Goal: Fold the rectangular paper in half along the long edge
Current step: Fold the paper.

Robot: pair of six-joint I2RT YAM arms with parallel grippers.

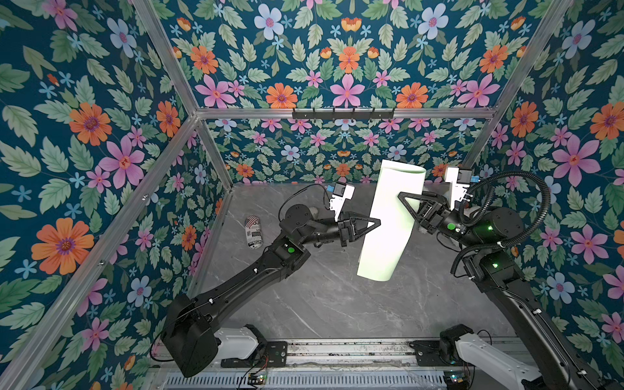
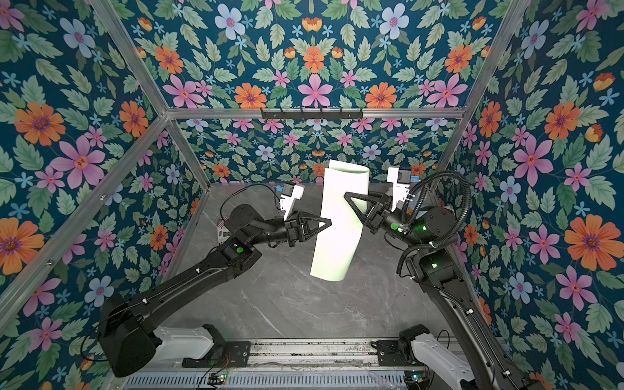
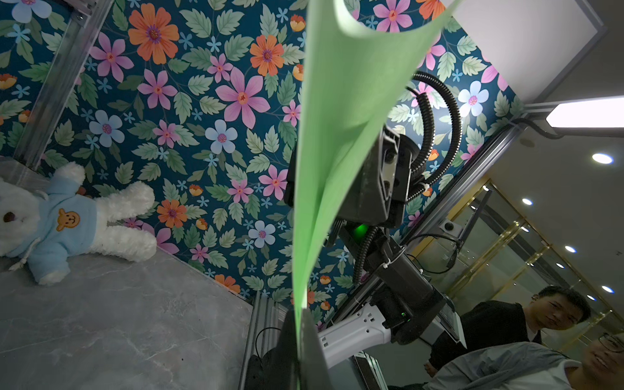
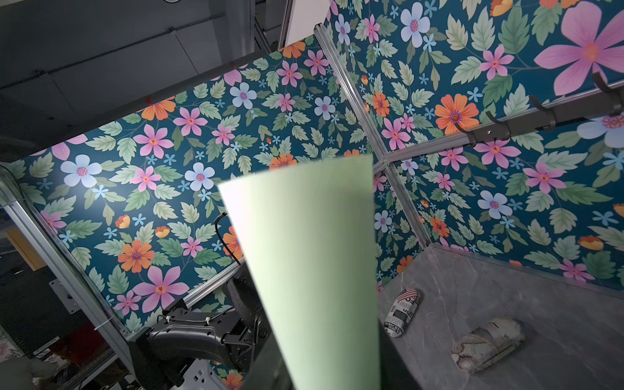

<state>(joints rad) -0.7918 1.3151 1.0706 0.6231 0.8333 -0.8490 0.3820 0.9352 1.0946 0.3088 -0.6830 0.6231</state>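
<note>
The rectangular paper (image 1: 388,223) is off the counter (image 1: 320,304), hanging in the air between the two arms. It is bent over lengthwise into a long U whose far end gapes open in both top views. The left tool (image 1: 375,223) meets the paper at its left long side, about halfway along. In the left wrist view its fingers (image 3: 315,358) are together, clamped on two layers of the paper that meet there and spread apart farther out. The right tool (image 1: 405,199) reaches onto the paper from its right side, nearer the far end, with one black finger lying across the upper layer. The right wrist view shows the paper broad-faced, running out between dark finger shapes, and I cannot tell whether those fingers press it or merely straddle it. Left of the paper, well apart, a printed roll (image 1: 254,233) lies on the counter. A white teddy bear (image 3: 67,219) in a blue top lies on the counter on the paper's right side.
</note>
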